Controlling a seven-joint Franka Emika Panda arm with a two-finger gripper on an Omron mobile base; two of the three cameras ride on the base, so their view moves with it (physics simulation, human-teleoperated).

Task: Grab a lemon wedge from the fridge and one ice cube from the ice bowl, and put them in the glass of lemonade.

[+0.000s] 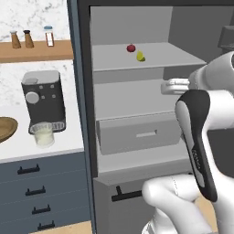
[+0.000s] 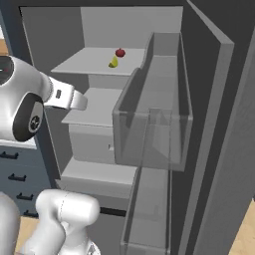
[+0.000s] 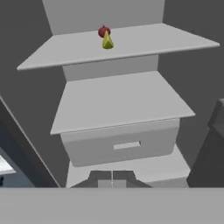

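Fridge (image 1: 132,151), door open. Lemon wedge (image 3: 107,41) on the upper shelf (image 3: 144,41), close to a small red fruit (image 3: 103,31) behind it; lies above and well ahead of the tool (image 3: 112,177). Tool: aimed at the drawer (image 3: 124,144); whether its fingers are apart or together cannot be told. Glass of lemonade (image 1: 43,134) and ice bowl (image 1: 5,128): on the counter (image 1: 27,148), far left of the tool.

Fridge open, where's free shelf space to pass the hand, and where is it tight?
Inside the fridge, the middle shelf above the drawer is bare edge to edge. On the upper shelf, both sides are free; near the middle toward the back, the lemon wedge sits right in front of a small red fruit, so that spot is tight.
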